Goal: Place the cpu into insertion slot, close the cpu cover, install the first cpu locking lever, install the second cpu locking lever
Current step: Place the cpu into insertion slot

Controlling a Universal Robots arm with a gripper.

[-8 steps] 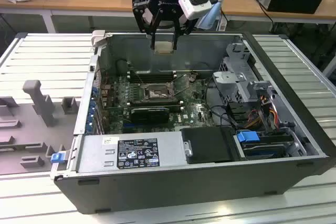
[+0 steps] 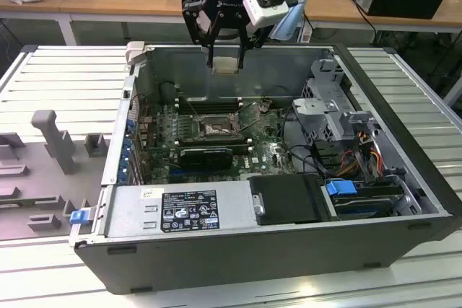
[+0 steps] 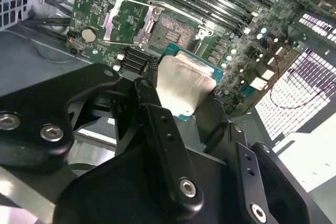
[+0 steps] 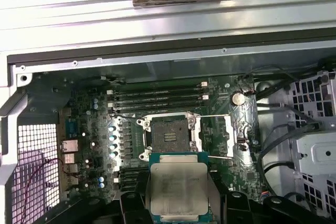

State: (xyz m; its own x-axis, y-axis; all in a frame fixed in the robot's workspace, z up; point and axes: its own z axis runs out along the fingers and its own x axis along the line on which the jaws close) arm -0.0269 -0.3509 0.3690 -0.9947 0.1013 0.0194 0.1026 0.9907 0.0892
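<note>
Silver-topped cpu (image 4: 177,190) in the pincer (image 2: 226,61) above the insertion slot (image 4: 167,135)

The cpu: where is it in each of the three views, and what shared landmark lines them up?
Exterior view: cpu in the gripper, above the open computer case.
First wrist view: cpu, silver top showing, close to the insertion slot.
Second wrist view: cpu beside the same slot.
Shared landmark: the open, empty insertion slot.
</note>
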